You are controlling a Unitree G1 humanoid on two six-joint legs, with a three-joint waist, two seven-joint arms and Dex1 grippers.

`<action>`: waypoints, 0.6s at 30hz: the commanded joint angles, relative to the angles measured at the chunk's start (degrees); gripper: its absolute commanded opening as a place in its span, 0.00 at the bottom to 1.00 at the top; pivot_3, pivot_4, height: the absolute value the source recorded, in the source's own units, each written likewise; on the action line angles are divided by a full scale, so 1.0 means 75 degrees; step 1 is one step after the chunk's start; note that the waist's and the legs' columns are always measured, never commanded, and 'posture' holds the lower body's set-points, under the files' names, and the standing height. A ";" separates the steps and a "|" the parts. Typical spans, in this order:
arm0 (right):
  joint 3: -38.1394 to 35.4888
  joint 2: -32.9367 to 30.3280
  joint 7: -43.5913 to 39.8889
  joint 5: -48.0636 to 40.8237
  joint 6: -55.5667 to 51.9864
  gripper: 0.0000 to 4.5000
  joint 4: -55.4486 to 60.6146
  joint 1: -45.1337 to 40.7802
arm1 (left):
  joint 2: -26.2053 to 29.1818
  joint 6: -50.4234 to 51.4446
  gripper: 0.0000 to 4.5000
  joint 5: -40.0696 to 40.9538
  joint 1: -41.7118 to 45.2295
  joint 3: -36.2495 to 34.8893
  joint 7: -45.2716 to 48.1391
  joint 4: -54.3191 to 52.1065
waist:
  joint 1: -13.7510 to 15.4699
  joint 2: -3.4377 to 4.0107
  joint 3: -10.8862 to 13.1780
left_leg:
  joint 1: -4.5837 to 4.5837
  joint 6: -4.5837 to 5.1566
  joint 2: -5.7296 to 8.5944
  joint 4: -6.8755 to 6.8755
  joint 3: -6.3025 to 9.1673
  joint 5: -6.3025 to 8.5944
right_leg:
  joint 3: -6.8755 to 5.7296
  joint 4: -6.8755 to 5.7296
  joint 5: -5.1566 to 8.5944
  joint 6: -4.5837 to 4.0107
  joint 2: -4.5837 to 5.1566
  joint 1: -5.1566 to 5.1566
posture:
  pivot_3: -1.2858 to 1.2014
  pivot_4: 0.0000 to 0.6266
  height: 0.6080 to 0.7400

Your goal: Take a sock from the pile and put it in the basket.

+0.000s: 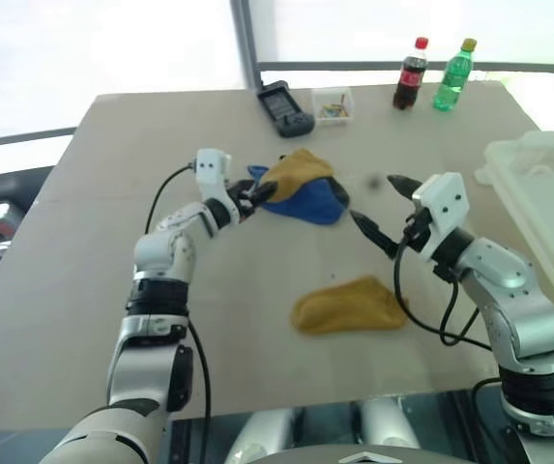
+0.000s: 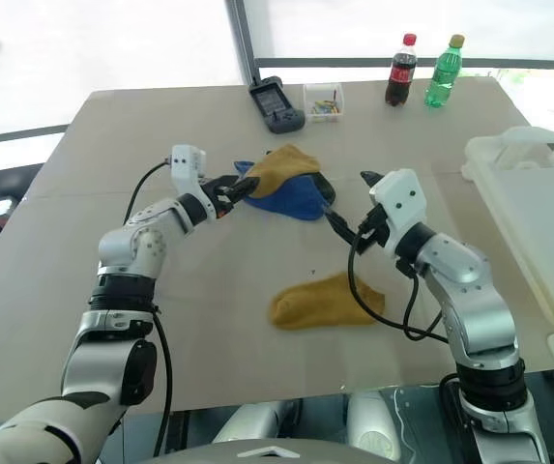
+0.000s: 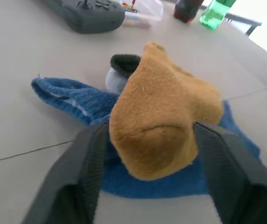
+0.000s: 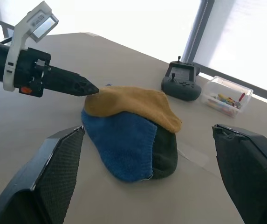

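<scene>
You had the left claw (image 3: 147, 186) apart around the yellow sock (image 3: 163, 123), right claw (image 1: 378, 208) wide; needed only yellow fabric pinched.

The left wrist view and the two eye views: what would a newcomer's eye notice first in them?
First, the mustard-yellow sock on top of the pile at mid-table, with the left gripper closing its fingers around the sock's end. Next, a second yellow sock lying flat alone, nearer the robot. The right gripper hangs open beside the pile, and the whitish basket waits at the table's right edge.
</scene>
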State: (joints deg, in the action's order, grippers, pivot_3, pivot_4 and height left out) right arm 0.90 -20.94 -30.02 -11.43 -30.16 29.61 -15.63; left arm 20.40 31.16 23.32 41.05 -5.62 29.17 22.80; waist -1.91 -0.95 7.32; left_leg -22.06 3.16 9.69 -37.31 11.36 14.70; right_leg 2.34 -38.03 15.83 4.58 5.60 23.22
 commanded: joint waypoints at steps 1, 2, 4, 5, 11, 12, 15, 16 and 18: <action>-0.0054 -0.0066 0.0270 0.0066 0.0067 1.00 0.0495 0.0141 | -0.0037 -0.0422 0.31 -0.0270 0.0219 0.0155 0.0270 0.0075 | 0.0003 0.0000 0.0000 | 0.0000 0.0000 0.0001 0.0000 -0.0001 0.0000 | 0.0001 0.0000 0.0000 0.0000 0.0001 0.0000 | 0.52 0.24 1.00; -0.0052 -0.0097 0.0281 0.0079 0.0098 1.00 0.0530 0.0201 | -0.0055 -0.0443 0.20 -0.0299 0.0218 0.0156 0.0294 0.0094 | 0.0004 0.0000 0.0000 | 0.0000 0.0000 0.0001 0.0000 -0.0001 0.0000 | 0.0001 0.0000 0.0000 0.0000 0.0001 0.0000 | 0.52 0.24 1.00; -0.0035 -0.0182 0.0263 0.0093 0.0159 1.00 0.0596 0.0308 | -0.0062 -0.0443 0.02 -0.0321 0.0235 0.0127 0.0346 0.0113 | 0.0004 -0.0001 0.0000 | 0.0000 0.0000 0.0001 0.0000 0.0001 0.0000 | 0.0000 0.0000 0.0000 0.0000 0.0001 0.0000 | 0.52 0.24 1.00; -0.0038 -0.0248 0.0221 0.0088 0.0202 1.00 0.0643 0.0380 | -0.0057 -0.0432 0.02 -0.0323 0.0244 0.0111 0.0362 0.0107 | 0.0001 -0.0001 0.0000 | 0.0000 0.0000 0.0001 0.0000 0.0001 0.0000 | 0.0000 -0.0001 0.0000 0.0000 0.0001 0.0001 | 0.52 0.24 1.00; -0.0018 -0.0558 0.0012 0.0022 0.0383 1.00 0.0754 0.0625 | 0.0042 -0.0325 0.02 -0.0276 0.0250 0.0025 0.0599 -0.0005 | 0.0005 -0.0002 -0.0001 | 0.0000 0.0000 0.0001 -0.0002 0.0000 0.0000 | 0.0000 -0.0002 0.0000 0.0001 0.0001 0.0000 | 0.52 0.24 1.00; -0.0012 -0.0596 -0.0002 0.0023 0.0394 1.00 0.0754 0.0639 | 0.0083 -0.0260 0.02 -0.0230 0.0230 0.0002 0.0698 -0.0063 | 0.0004 -0.0002 -0.0001 | 0.0000 0.0000 0.0001 -0.0002 0.0001 0.0000 | 0.0000 -0.0001 0.0000 0.0001 0.0001 0.0000 | 0.52 0.24 1.00; -0.0068 -0.0678 -0.0040 -0.0040 0.0368 1.00 0.0776 0.0674 | 0.0307 0.0094 0.02 0.0070 0.0031 -0.0112 0.1176 -0.0462 | -0.0012 -0.0002 -0.0001 | 0.0000 0.0000 0.0001 -0.0002 0.0000 0.0000 | 0.0001 -0.0002 0.0000 0.0001 0.0000 0.0000 | 0.52 0.24 1.00; -0.0103 -0.0708 -0.0064 -0.0087 0.0351 1.00 0.0782 0.0694 | 0.0441 0.0303 0.02 0.0198 -0.0097 -0.0123 0.1376 -0.0674 | -0.0015 -0.0002 -0.0001 | 0.0000 0.0000 0.0001 -0.0001 0.0000 0.0000 | 0.0001 -0.0002 0.0000 0.0001 0.0000 0.0001 | 0.52 0.24 1.00; -0.0141 -0.0763 -0.0105 -0.0153 0.0338 1.00 0.0767 0.0714 | 0.0694 0.0675 0.02 0.0420 -0.0333 -0.0127 0.1728 -0.1044 | -0.0045 -0.0002 -0.0001 | 0.0001 0.0000 0.0000 0.0000 -0.0001 0.0000 | 0.0003 -0.0001 0.0000 0.0001 -0.0001 0.0001 | 0.52 0.24 1.00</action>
State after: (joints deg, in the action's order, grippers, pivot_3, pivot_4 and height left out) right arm 1.12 -26.19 -30.51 -11.52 -28.52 32.85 -10.21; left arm 24.30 34.58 24.48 38.99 -5.11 39.82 18.70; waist -2.25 -0.96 7.32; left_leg -22.05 3.16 9.68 -37.30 11.36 14.70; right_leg 2.37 -38.04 15.82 4.59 5.59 23.23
